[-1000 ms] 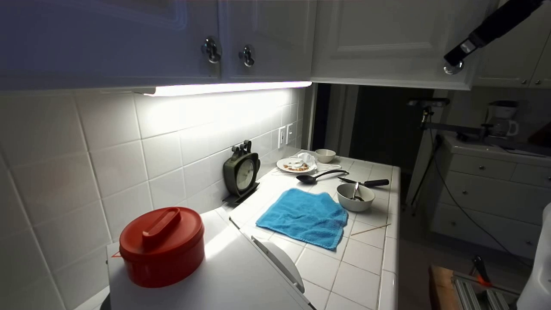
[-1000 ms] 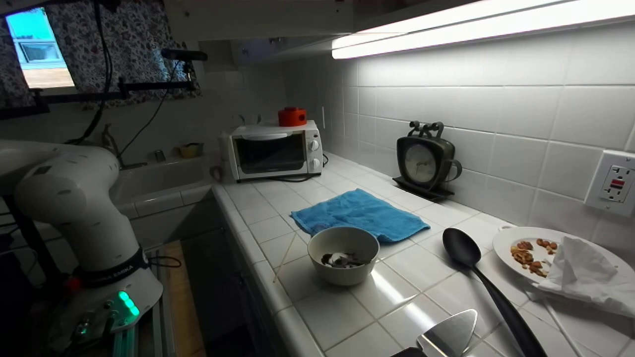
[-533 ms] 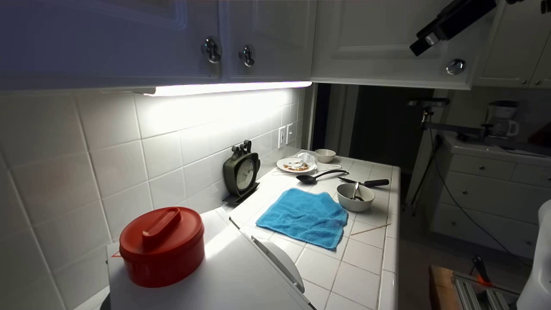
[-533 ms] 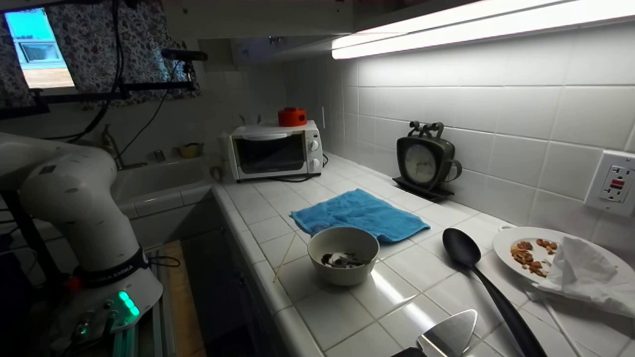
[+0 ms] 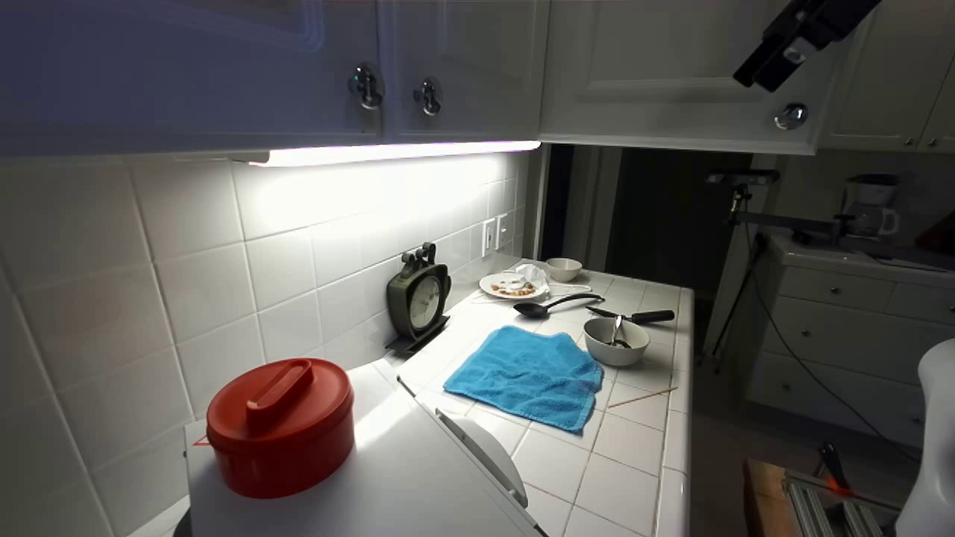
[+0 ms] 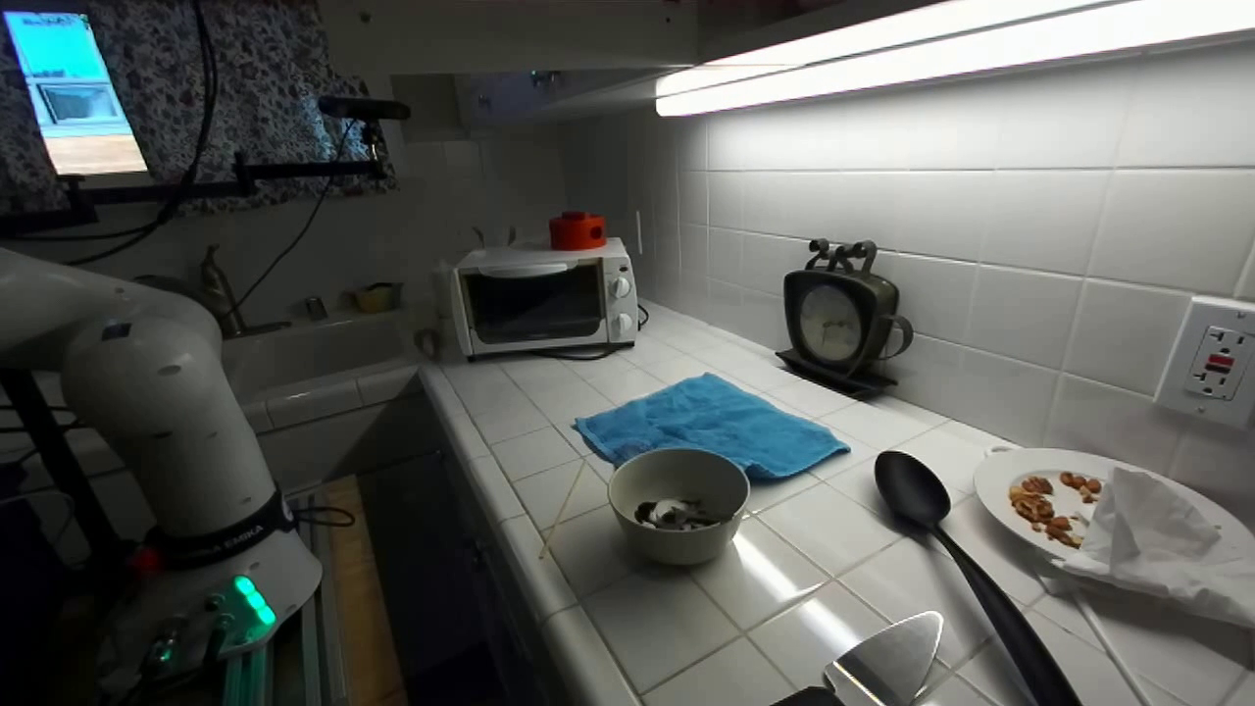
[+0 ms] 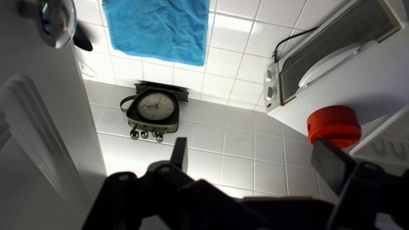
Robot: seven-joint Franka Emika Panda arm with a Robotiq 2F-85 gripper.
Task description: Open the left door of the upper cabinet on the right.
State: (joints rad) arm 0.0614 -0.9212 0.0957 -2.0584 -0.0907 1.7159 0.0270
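Observation:
The left door (image 5: 671, 60) is a white framed panel that stands swung out, roughly square to the tiled wall. Its round silver knob (image 5: 791, 116) is near the lower free corner. The door and knob (image 7: 57, 22) fill the left of the wrist view. The outer face of the door (image 6: 510, 39) shows in an exterior view. The upper cabinet (image 6: 765, 34) shows only its lower part there; the rest is hidden or out of view. My gripper (image 5: 758, 77) is open and empty, on the door's outer-face side, up and left of the knob. In the wrist view the gripper (image 7: 250, 143) has its fingers wide apart.
Bluish cabinet doors (image 5: 186, 74) with two close knobs stand on the same wall. A light strip (image 5: 403, 153) hangs beneath. A toaster oven (image 7: 332, 67) carries a red pot (image 7: 334, 126). A scale-like clock (image 5: 419, 298), blue towel (image 5: 530, 377) and bowl (image 5: 616, 341) sit on the counter.
My gripper was over the knob one second ago, then moved left and up off it, then a little back to the right. The arm shifted slightly. The door has not visibly moved.

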